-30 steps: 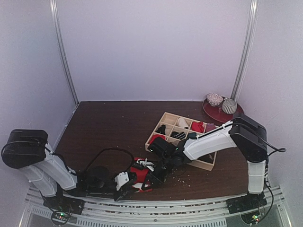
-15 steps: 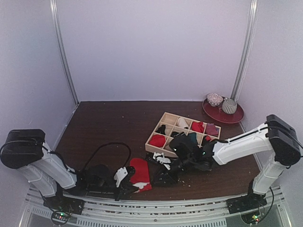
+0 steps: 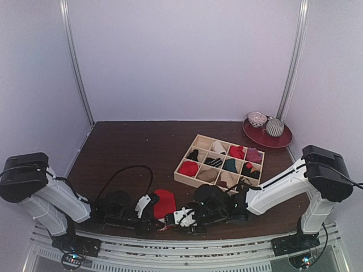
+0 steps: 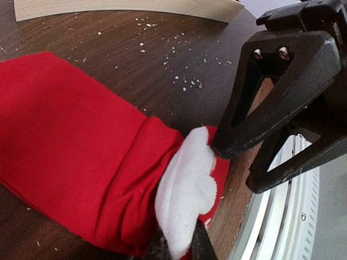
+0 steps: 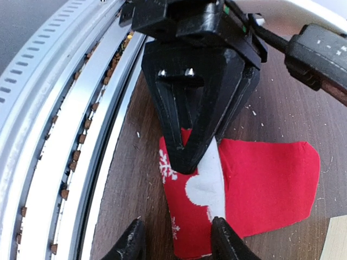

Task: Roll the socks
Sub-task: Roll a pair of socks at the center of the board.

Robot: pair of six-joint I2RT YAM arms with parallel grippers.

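One red sock on speck-strewn dark wood table; pale lilac walls.

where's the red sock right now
Top view: the red sock lies at the table's front edge, just left of centre, before the wooden box, its white end pinched by the left fingers.

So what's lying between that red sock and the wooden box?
Nothing but bare brown tabletop sprinkled with small white crumbs. The left wrist view shows this stretch between the red sock and the wooden box.
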